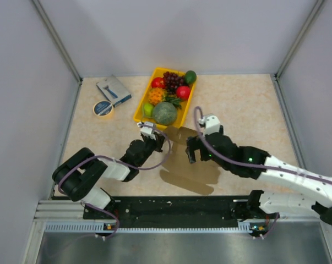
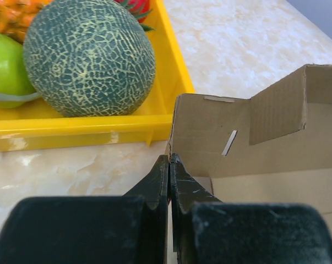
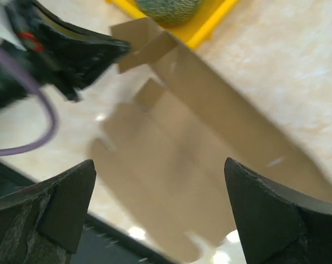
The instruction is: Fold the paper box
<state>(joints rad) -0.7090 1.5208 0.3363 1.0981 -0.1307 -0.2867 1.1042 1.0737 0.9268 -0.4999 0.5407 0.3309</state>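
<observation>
- Paper box (image 1: 194, 177) lies partly folded between our grippers, beside the yellow tray (image 1: 139, 114).
- Our left gripper (image 2: 169, 163) pinches its raised wall.
- Our right gripper (image 1: 192, 149) hovers over it, spread wide.

The paper box (image 1: 190, 176) is laid on the desk (image 1: 243, 104) beneath the right hand (image 1: 190, 153), its raised edge pinched in the left hand (image 2: 169, 165). Just beyond that hand the tray (image 2: 99, 129) is set (melon (image 2: 88, 55) inside, nearest).
</observation>
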